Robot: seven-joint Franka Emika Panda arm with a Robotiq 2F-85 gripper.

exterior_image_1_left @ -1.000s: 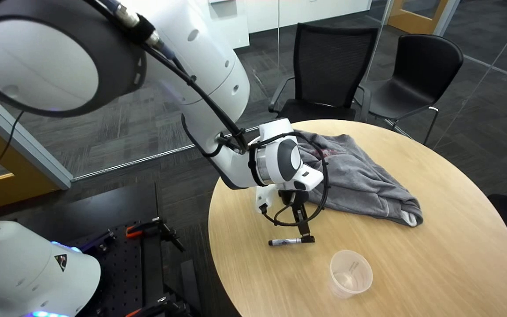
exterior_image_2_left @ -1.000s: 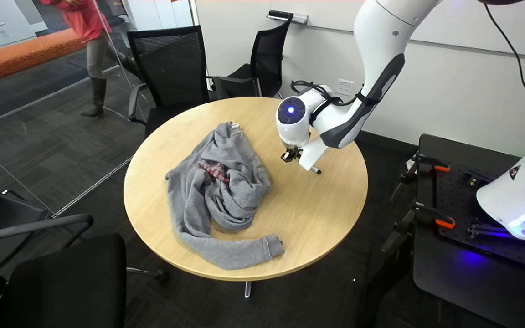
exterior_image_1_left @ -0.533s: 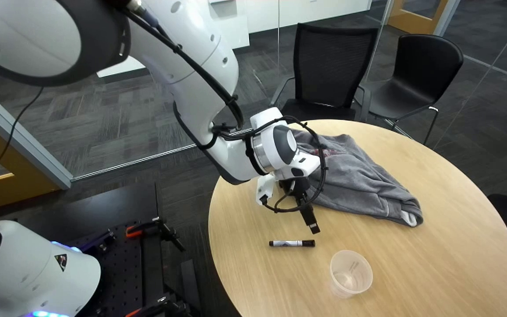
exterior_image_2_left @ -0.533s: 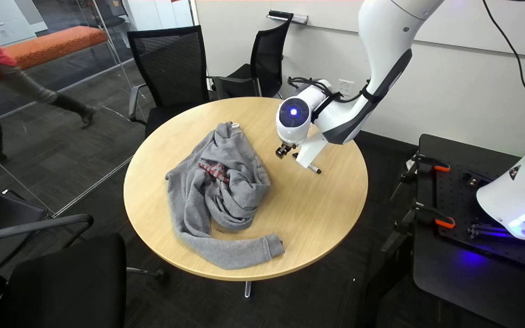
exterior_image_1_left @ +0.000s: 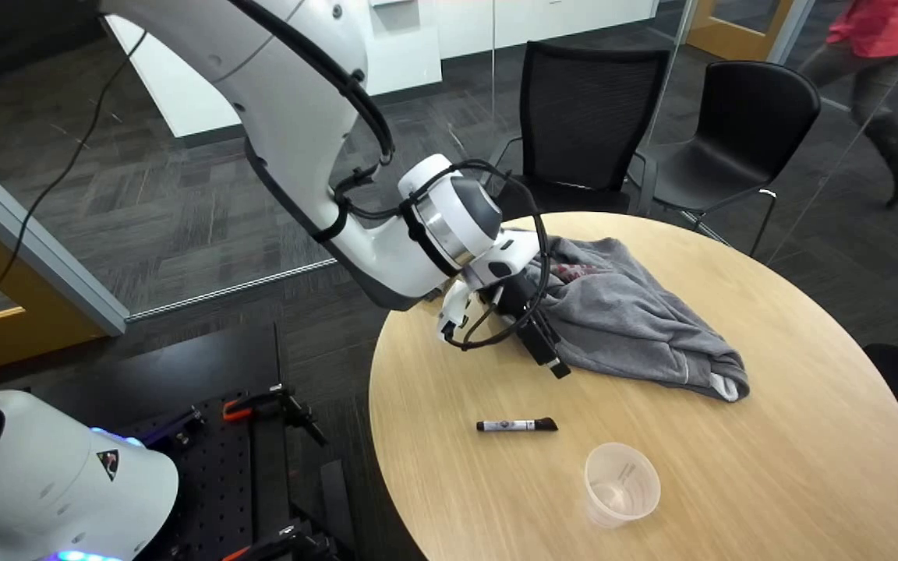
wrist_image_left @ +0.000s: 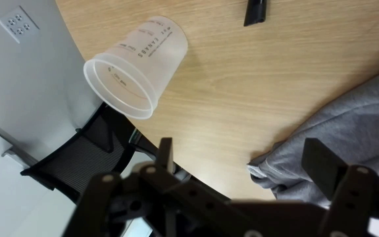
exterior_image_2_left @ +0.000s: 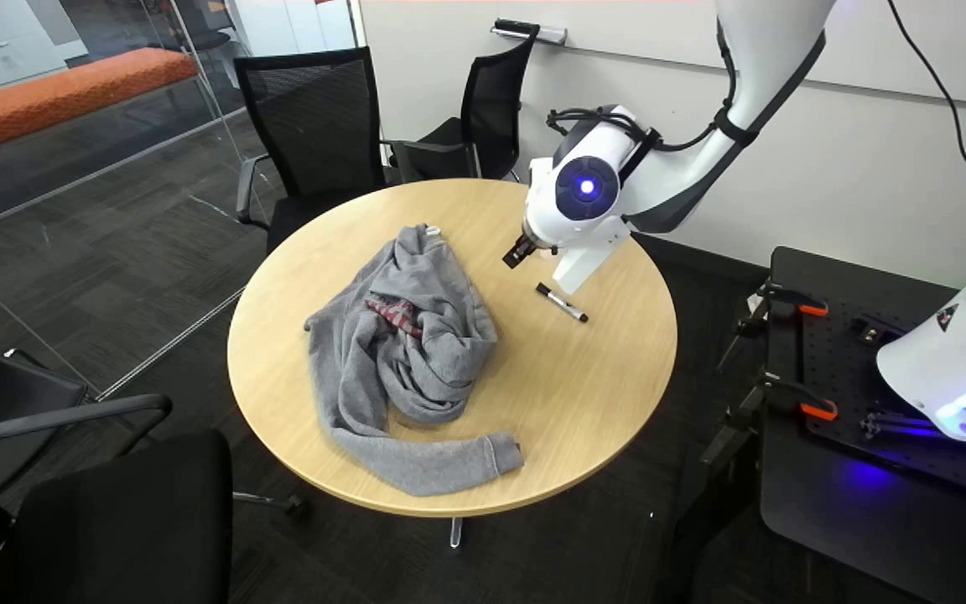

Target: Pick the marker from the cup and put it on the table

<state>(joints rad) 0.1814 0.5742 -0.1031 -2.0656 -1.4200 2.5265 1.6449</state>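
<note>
The marker (exterior_image_1_left: 515, 425), white-barrelled with a black cap, lies flat on the light wood table (exterior_image_1_left: 730, 475). It also shows in an exterior view as the marker (exterior_image_2_left: 562, 303), and only its black cap end (wrist_image_left: 256, 12) reaches into the top of the wrist view. Beside it the clear cup (exterior_image_1_left: 620, 485) stands upright with nothing seen inside. In the wrist view the cup (wrist_image_left: 143, 62) is at upper left. My gripper (wrist_image_left: 240, 158) is open, its fingers wide apart with nothing between them. It hangs above the table, apart from both marker and cup, near the cloth.
A crumpled grey cloth (exterior_image_1_left: 636, 319) covers part of the table close to my gripper, and its edge (wrist_image_left: 357, 121) shows behind the finger in the wrist view. Chairs (exterior_image_2_left: 315, 134) surround the table. Beyond the glass a person (exterior_image_1_left: 878, 86) walks past.
My gripper was at the marker's cap end a second ago. It has opened, let go, and moved up and back toward the cloth. The marker has rolled slightly on the table.
</note>
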